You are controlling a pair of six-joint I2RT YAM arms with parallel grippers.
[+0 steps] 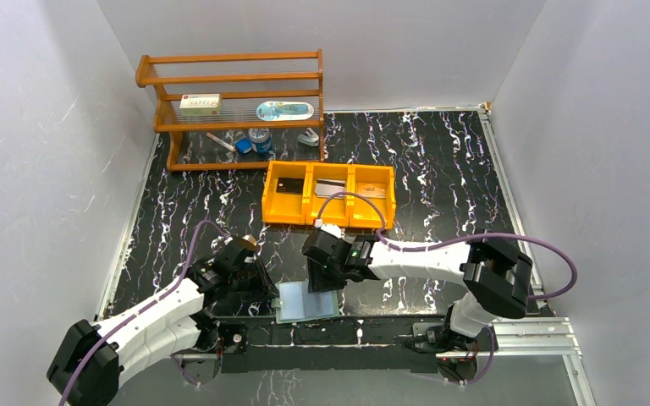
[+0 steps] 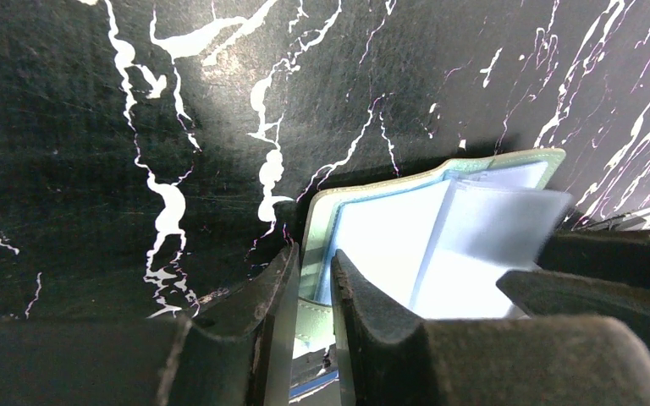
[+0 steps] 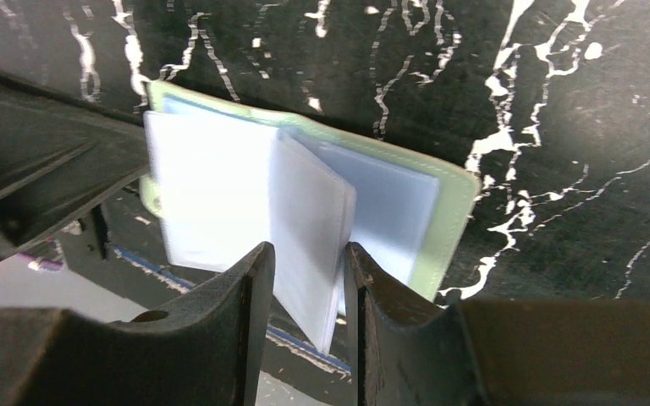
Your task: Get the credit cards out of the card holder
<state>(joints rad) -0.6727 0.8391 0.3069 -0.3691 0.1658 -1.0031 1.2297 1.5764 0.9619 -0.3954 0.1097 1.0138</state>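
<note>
White walls (image 1: 42,169) enclose a black, white-veined counter (image 1: 448,161). At its near edge, the left pincer (image 2: 315,258) pinches the card holder (image 1: 305,301); the right pincer (image 3: 309,254) straddles an inner leaf, grip unclear.

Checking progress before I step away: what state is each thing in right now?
card holder: lying open, no card visible inside
left gripper: shut on the card holder's cover
right gripper: open, straddling a pocket leaf
credit cards: lying in the orange tray
</note>
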